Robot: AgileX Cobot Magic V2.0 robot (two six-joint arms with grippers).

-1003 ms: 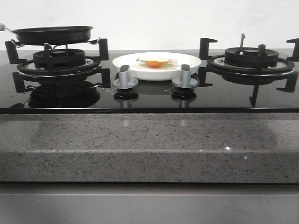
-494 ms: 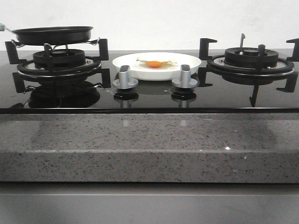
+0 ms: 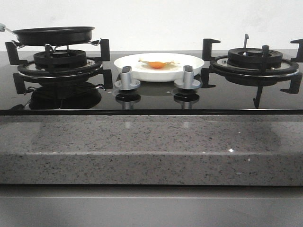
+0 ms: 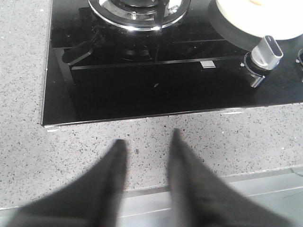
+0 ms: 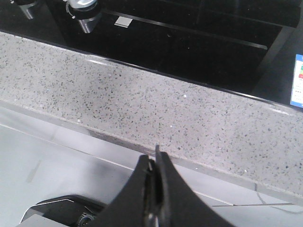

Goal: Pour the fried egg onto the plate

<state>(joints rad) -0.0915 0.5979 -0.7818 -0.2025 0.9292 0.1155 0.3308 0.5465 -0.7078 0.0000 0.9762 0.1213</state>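
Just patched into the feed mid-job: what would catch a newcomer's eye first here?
The small fried egg with its orange yolk lies on the round glossy white plate, between the two burners behind the silver knobs. The black frying pan sits on the left burner. Both arms are back over the granite counter: left end effector open, right end effector shut.

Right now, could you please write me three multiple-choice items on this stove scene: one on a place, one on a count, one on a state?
1. Where is the fried egg?
A. in the frying pan
B. on the white plate
C. on the right burner

2. How many silver knobs show in the front view?
A. two
B. three
C. four

3. How are the grippers set?
A. both open
B. left open, right shut
C. left shut, right open

Answers: 1 B, its orange yolk sits on the white plate, while the frying pan rests on the left burner. 2 A, one left knob, one right knob. 3 B, the left gripper shows a gap; the right gripper has its fingers together.
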